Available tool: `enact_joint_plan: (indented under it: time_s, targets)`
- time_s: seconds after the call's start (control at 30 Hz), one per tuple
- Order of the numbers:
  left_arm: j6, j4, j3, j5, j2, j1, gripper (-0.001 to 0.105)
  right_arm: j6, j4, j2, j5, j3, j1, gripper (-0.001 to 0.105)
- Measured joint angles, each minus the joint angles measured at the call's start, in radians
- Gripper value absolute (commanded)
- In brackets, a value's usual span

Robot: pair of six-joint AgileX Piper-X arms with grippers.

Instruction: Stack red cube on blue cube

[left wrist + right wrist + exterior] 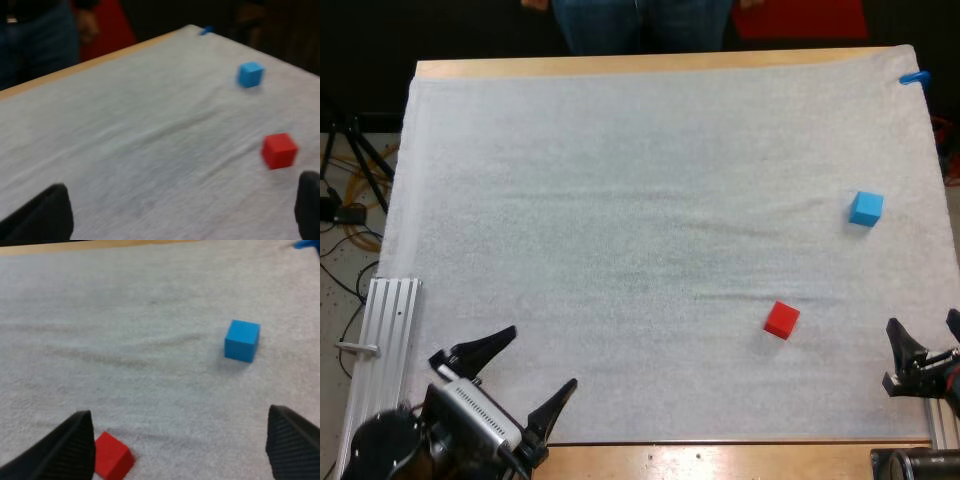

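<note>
Light: diffuse, overhead, even across white mat [620, 200]; surface reads matte, bright. Mat creases show as faint grey bands. Red cube [781, 320] and blue cube [865, 208]: short soft shadows at base, on near side. Zone beyond tabletop [620, 66] far edge dim; person's legs [640, 25] underexposed there. Left pincer [541, 356] and right pincer [922, 318] render near-black, low contrast. Tabletop edges straight in high view.

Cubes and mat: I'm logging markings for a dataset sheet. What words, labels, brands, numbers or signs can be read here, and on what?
None: no word, label, brand, number or sign can be read here. The red cube and the blue cube show plain faces, and the white mat is unmarked.
</note>
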Motion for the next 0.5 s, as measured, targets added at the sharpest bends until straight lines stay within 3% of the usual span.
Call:
enact_joint_plan:
  time_s: [0.27, 0.5]
  targets:
    - [0.036, 0.029, -0.15, 0.022, 0.259, -0.276, 0.087, -0.061, 0.195, 0.261, -0.019, -0.223, 0.111, 0.069]
    - [0.054, 0.043, -0.219, 0.021, 0.38, -0.384, 0.087, -0.095, 0.243, 0.408, -0.019, -0.352, 0.253, 0.069]
